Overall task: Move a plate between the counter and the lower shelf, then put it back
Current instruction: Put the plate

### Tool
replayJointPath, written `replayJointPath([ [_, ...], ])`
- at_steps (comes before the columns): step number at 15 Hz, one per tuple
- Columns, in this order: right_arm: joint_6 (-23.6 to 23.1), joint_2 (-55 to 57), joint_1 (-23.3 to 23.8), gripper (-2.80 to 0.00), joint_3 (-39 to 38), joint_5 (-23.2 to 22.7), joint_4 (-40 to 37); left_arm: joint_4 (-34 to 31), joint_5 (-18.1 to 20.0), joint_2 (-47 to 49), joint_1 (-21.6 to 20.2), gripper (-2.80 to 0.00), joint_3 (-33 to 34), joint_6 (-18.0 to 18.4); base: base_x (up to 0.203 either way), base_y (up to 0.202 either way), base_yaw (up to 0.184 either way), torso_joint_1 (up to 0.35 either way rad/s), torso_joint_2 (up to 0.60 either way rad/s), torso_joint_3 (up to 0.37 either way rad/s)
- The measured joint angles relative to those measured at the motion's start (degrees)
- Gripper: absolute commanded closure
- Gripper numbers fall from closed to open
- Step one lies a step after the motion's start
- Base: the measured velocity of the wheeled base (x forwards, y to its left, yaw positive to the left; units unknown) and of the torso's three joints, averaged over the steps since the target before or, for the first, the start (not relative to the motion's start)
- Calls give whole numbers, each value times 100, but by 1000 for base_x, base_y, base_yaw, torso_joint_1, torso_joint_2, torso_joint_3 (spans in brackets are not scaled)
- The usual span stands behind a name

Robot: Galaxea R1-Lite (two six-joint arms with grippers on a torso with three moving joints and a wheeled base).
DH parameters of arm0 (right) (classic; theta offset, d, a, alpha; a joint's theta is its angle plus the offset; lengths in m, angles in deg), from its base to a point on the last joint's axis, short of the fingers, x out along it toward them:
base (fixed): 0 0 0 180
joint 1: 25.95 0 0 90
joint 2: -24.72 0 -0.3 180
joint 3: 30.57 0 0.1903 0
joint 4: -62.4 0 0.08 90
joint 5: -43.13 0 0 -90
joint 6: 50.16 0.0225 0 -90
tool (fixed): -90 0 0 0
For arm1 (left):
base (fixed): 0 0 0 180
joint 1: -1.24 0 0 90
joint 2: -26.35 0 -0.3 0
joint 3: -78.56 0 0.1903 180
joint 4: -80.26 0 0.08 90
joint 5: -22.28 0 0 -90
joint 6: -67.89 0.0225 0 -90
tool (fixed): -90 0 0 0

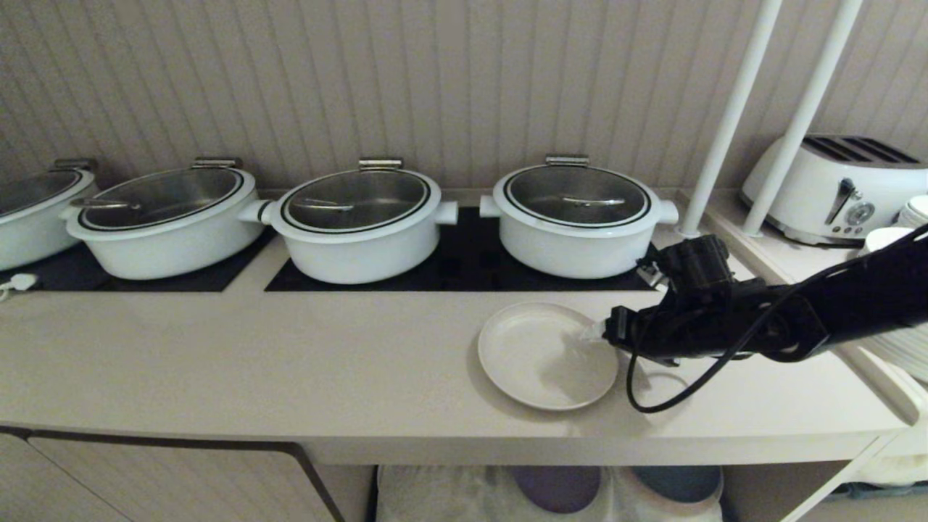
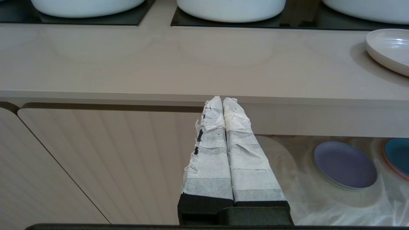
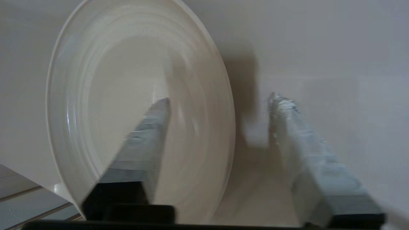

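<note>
A: Where the shelf opens under the counter's front edge, what lies nearest?

B: Crinkled white cloth covers its floor. A purple plate sits on it, with a blue plate beside it. To their left is a ribbed cabinet door.

A: And the left pincer?

B: Parked low in front of that door, its taped fingers pressed together with nothing between them, tips level with the counter's front edge.

A: Where is the plate?

B: Flat on the counter, right of middle, near the front edge and in front of the hob panel.

A: Does the right pincer hold it?

B: No. It reaches in from the right at the plate's right rim with its fingers spread apart. In the right wrist view one finger lies over the plate's well and the other over bare counter, with the rim between them. Whether either one touches the plate I cannot tell.

A: What stands behind?

B: Four white pots with glass lids in a row on the hob panels, the rightmost pot just behind the plate. Farther right, two white poles rise from a side ledge, with a white toaster beyond them. A ribbed wall closes the back.
</note>
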Motion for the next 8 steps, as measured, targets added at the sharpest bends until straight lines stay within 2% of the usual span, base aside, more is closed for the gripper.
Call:
replayJointPath([
  [6,-10,-756,0,-280,-549,0,-2,0,-5,0,0,0,0,-2,0,0,0,0,0,0],
  [7,-11,-952,2,0,-698,2,2,0,-4,0,0,0,0,-2,0,0,0,0,0,0],
  [8,-14,-1180,2,0,-886,5,17,0,-2,0,0,0,0,-2,0,0,0,0,0,0],
])
